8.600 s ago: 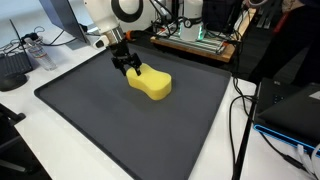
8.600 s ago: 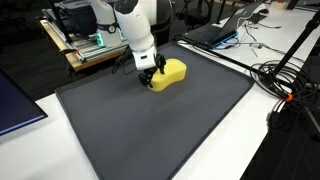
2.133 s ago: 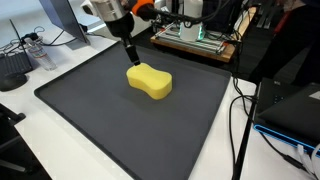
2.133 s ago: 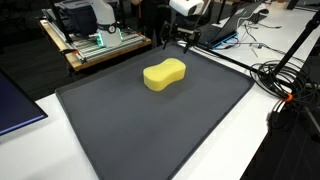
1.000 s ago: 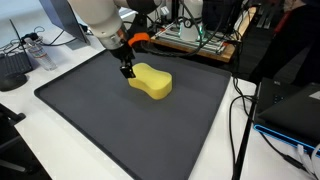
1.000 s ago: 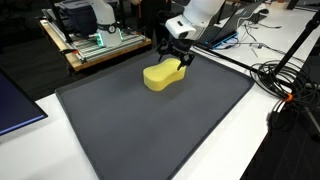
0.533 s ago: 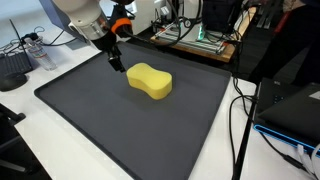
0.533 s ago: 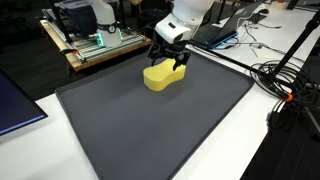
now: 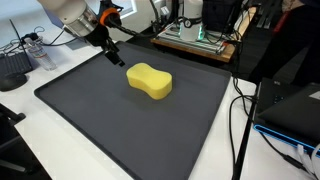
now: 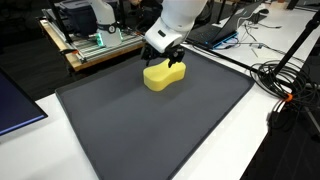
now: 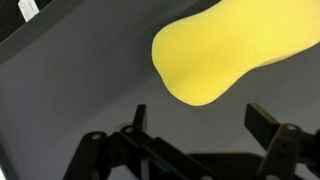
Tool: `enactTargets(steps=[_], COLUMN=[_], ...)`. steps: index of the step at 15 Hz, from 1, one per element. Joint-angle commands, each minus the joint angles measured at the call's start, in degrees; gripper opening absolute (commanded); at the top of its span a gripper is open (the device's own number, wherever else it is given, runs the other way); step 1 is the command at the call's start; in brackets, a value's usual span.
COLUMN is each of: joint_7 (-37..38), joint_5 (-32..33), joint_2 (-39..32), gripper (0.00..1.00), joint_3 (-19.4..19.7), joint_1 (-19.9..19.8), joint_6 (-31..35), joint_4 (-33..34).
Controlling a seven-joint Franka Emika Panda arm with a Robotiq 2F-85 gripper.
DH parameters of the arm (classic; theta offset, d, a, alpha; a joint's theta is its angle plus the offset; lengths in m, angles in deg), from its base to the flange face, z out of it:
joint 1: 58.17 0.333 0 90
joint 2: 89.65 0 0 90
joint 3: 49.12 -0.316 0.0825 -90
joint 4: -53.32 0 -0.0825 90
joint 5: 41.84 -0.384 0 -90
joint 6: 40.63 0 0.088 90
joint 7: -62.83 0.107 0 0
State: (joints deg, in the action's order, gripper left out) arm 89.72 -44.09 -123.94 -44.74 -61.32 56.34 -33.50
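**Inspector:** Your gripper (image 9: 112,52) hangs tilted over the black mat (image 9: 120,130), jaws spread to their full width with nothing between them. In the wrist view the fingers (image 11: 262,120) frame bare mat only.

**Second inspector:** Confirmed. The yellow sponge (image 9: 149,81) lies flat on its broad face, off centre, toward the mat edge on the robot's side. You have no contact with it. In the wrist view it sits ahead of the fingertips, not between them.

**Inspector:** Reason for the posture, in my judgement: the wide jaws suit the sponge's bulk, and the tilt points them at its nearer rounded lobe.

**Second inspector:** Agreed. An exterior view (image 10: 168,58) puts your gripper just beside that lobe, above it. The sponge (image 10: 164,75) rests steady because its largest face is down. It is well apart from the cables (image 10: 285,80) off the mat's edge.
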Motion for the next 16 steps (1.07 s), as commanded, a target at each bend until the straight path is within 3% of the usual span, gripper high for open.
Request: enactTargets(steps=[1, 8, 16], joint_7=[-2.0, -25.9, -46.4], joint_5=[-0.9, -5.5, -11.4], joint_2=[-1.3, -7.1, -16.1], gripper=[1.00, 1.00, 1.00], joint_3=[0.9, -1.1, -4.6], joint_1=[-0.1, -8.7, -17.1], joint_6=[-0.4, 5.2, -3.3], joint_4=[1.5, 3.7, 13.6])
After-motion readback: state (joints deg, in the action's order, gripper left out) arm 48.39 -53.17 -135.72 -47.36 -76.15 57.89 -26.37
